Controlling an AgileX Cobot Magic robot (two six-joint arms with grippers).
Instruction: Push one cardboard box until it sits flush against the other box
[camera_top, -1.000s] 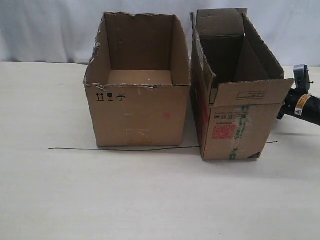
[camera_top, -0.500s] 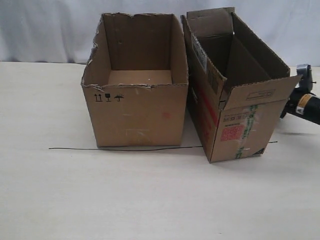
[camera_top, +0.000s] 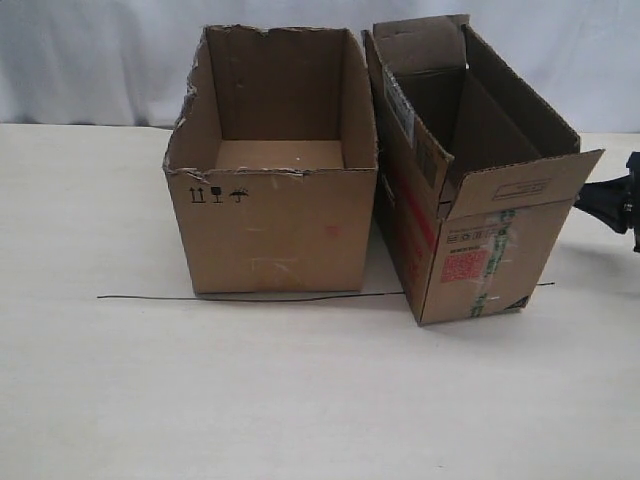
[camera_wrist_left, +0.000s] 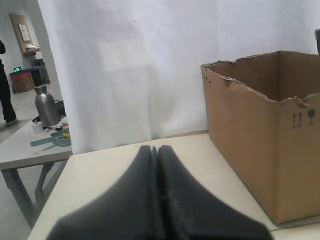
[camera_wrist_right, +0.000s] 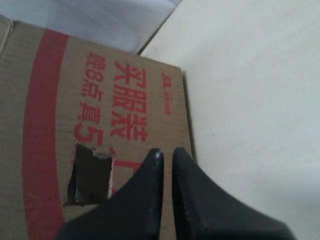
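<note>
The cardboard box (camera_top: 480, 250), narrow with a red label and green-printed tape, stands right of the other box (camera_top: 275, 230). It is skewed: its far part meets the wide box's right wall, and a wedge of table shows between them at the front. My right gripper (camera_top: 585, 197) is at the far right edge, just off the narrow box's outer side. The right wrist view shows this gripper (camera_wrist_right: 166, 152) shut and empty, before the red-printed side of the cardboard box (camera_wrist_right: 60, 100). My left gripper (camera_wrist_left: 156, 150) is shut and empty, left of the other box (camera_wrist_left: 260, 150) and apart from it.
A thin black wire (camera_top: 250, 297) lies across the table under the boxes' front edges. A white curtain (camera_top: 100, 60) hangs behind the table. Beyond the table's left end stands another table with a metal flask (camera_wrist_left: 47, 105).
The narrow box swung towards the wide box, its far end closing in and its front end skewing right. Since then the right arm has drawn back towards the right edge.
</note>
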